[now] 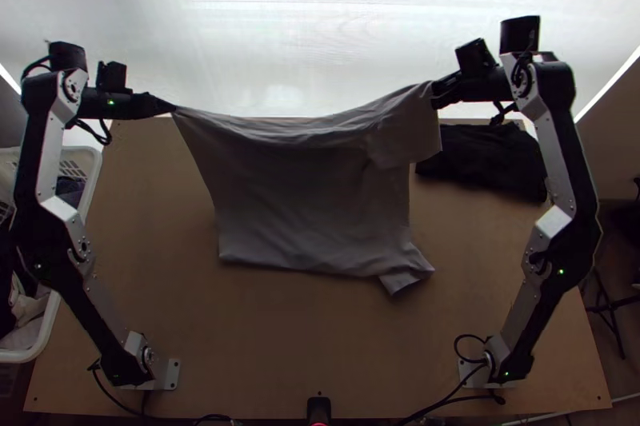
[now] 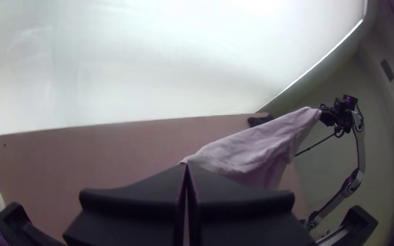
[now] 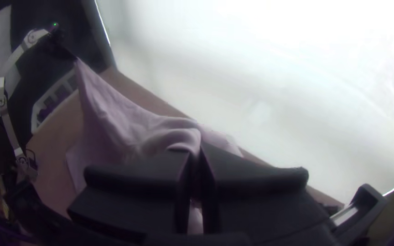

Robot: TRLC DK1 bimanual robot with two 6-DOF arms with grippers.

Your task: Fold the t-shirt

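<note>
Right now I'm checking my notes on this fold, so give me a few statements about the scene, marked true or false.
1. The left tool and the right tool both hold the grey t-shirt. True.
2. A dark cloth lies near the far edge of the table. True.
3. The t-shirt is folded into a small square. False: it is spread out, its upper part stretched between the two tools.
4. The white basket stands on the right arm's side. False: the basket is on the left arm's side.
5. The t-shirt's upper edge sags between the two tools. True.
</note>
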